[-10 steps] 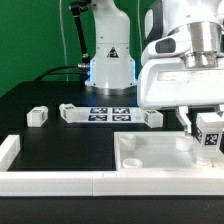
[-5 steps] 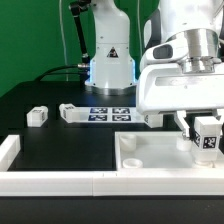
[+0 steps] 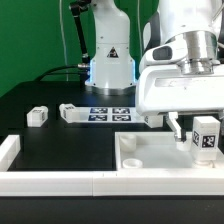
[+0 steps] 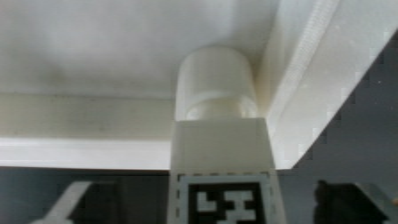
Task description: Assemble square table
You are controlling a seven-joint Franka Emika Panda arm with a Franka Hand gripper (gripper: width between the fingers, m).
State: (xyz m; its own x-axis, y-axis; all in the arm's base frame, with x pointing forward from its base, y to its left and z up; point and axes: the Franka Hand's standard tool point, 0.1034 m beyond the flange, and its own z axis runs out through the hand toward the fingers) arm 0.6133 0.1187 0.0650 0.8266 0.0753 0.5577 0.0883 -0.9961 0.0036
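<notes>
The white square table slab lies rim-up at the exterior view's front right. One white tagged leg stands upright in its near right corner. My gripper hangs over that leg, open, with one finger standing clear to the leg's left. In the wrist view the leg rises against the slab's corner rim. My gripper straddles it, and both dark fingers stand apart from it with gaps on each side.
Three loose white legs lie on the black table: one at the left, one beside the marker board, one at its right end. A white border rail runs along the front and left. The robot base stands behind.
The visible finger has moved away from the leg toward the exterior view's left: the gripper has opened and let go of the leg, which stays upright in the corner.
</notes>
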